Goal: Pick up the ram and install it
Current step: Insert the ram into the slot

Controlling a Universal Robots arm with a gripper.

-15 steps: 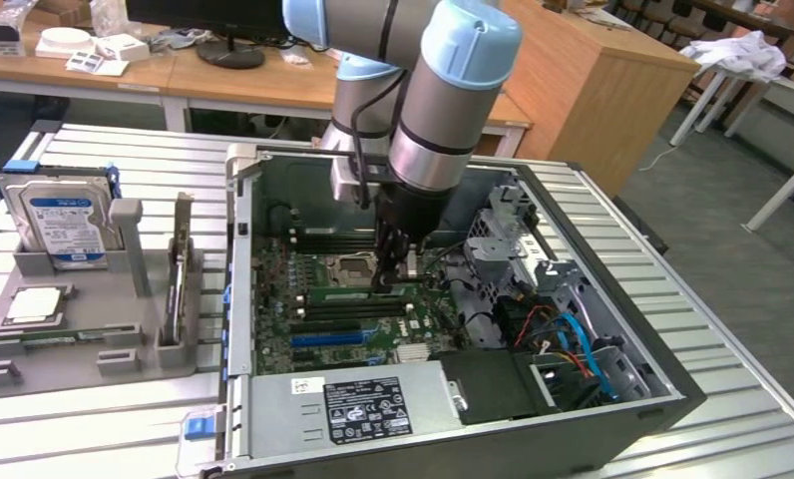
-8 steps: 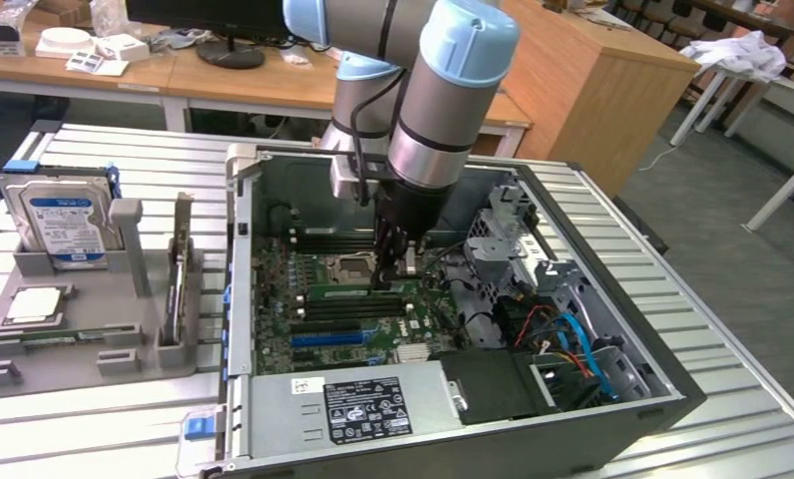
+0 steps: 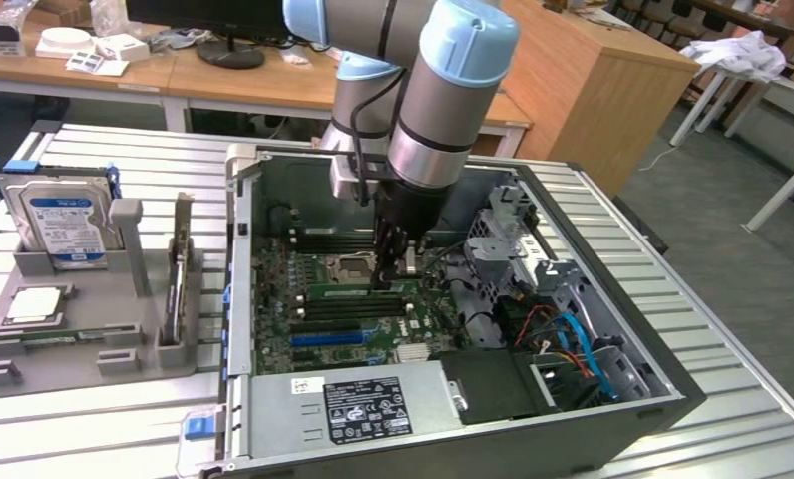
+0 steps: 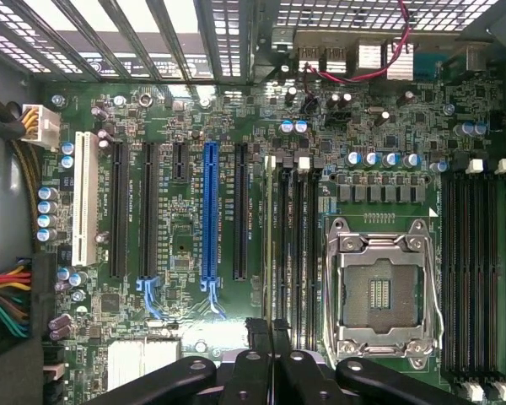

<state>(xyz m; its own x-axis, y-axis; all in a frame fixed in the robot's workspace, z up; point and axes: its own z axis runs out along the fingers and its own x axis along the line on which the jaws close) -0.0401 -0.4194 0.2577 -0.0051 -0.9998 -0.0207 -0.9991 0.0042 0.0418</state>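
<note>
Pincer [image 4: 270, 331] is clamped on the ram [image 4: 270, 245], held edge-on over the black memory slots [image 4: 293, 253] beside the empty processor socket [image 4: 379, 291], so insertion seems in hand, calling for square alignment and an even press.

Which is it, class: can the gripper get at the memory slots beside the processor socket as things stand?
Probably yes: the case lies open, and the gripper hangs right over the memory slots, no cable crossing them.
</note>
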